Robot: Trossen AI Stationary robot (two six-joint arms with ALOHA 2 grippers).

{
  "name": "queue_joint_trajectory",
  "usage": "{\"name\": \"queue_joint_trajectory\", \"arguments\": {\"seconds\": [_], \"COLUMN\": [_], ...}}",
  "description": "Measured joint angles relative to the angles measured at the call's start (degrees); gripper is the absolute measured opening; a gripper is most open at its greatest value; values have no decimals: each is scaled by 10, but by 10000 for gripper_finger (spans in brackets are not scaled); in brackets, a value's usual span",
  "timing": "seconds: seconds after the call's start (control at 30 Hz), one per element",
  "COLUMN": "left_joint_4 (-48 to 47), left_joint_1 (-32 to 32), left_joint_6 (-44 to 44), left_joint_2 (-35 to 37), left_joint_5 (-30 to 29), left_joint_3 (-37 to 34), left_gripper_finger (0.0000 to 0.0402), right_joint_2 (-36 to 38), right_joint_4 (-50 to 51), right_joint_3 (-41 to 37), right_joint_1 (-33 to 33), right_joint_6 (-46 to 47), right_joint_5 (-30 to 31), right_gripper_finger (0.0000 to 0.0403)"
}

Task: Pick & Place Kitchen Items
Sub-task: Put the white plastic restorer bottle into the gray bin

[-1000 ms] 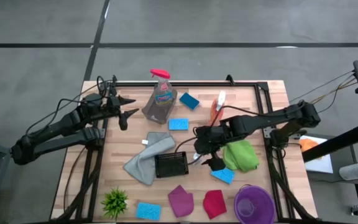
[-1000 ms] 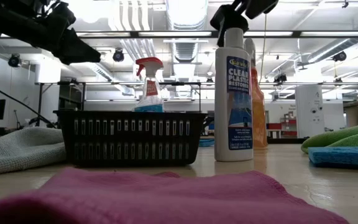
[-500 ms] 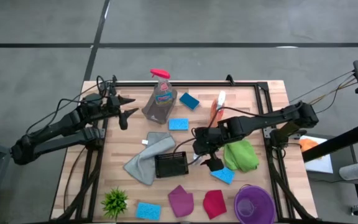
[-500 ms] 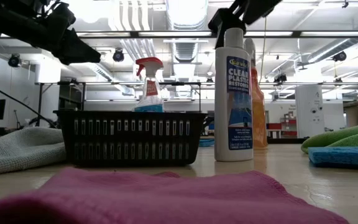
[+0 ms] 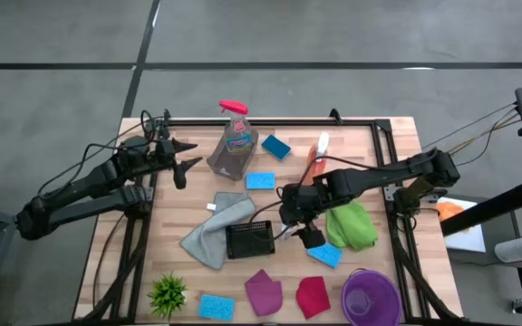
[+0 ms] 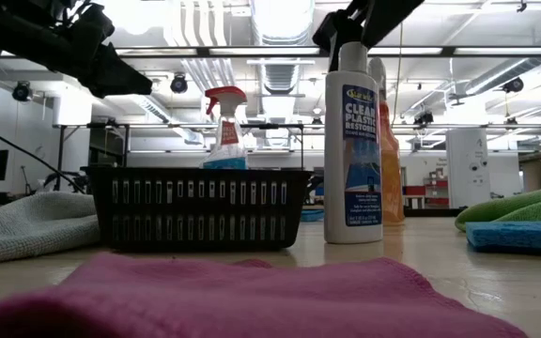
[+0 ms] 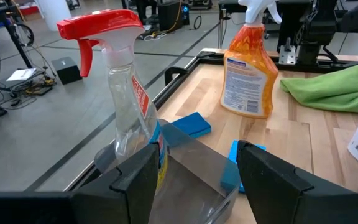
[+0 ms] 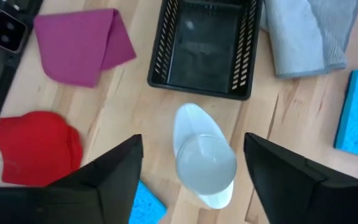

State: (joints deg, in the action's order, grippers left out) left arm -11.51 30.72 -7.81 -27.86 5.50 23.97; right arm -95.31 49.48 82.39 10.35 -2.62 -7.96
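Near the centre of the light wooden table [image 5: 370, 163], the right gripper [image 5: 295, 220] hangs directly over an upright white plastic bottle with a blue label [image 6: 352, 141], its dark fingers [image 8: 115, 171] set apart on either side of the bottle's round cap without touching it. Just beside the bottle stands a small black slotted plastic basket [image 5: 249, 239], with a crumpled grey cloth [image 5: 216, 228] touching its far side. A folded green cloth [image 5: 352, 226] lies on the other side of the right gripper, with a blue rectangular sponge [image 5: 325, 254] next to it. Towards the table's left edge, the left gripper [image 5: 185, 167] hovers with its fingers apart, holding nothing, just beside a clear spray bottle with a red trigger [image 7: 125, 93]. An orange spray bottle with a white trigger [image 7: 250, 62] stands farther along the back of the table. A magenta cloth [image 5: 264, 292], a red cloth [image 5: 313, 295], a purple bowl [image 5: 370, 297] and a small spiky green plant [image 5: 168, 293] lie along the front edge.
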Motion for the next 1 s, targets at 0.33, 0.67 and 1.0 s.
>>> {"name": "queue_joint_trajectory", "arguments": {"seconds": [0.33,0.67,1.0], "left_joint_4": [0,0,0], "left_joint_1": [0,0,0], "left_joint_6": [0,0,0], "left_joint_2": [0,0,0], "left_joint_5": [0,0,0], "left_joint_3": [0,0,0], "left_gripper_finger": [216,216,216], "right_joint_2": [-10,-10,-9], "right_joint_4": [5,16,22], "right_joint_3": [5,18,22], "right_joint_1": [0,0,0], "right_joint_6": [-4,-3,-2], "right_joint_5": [0,1,0], "right_gripper_finger": [198,111,107]}}
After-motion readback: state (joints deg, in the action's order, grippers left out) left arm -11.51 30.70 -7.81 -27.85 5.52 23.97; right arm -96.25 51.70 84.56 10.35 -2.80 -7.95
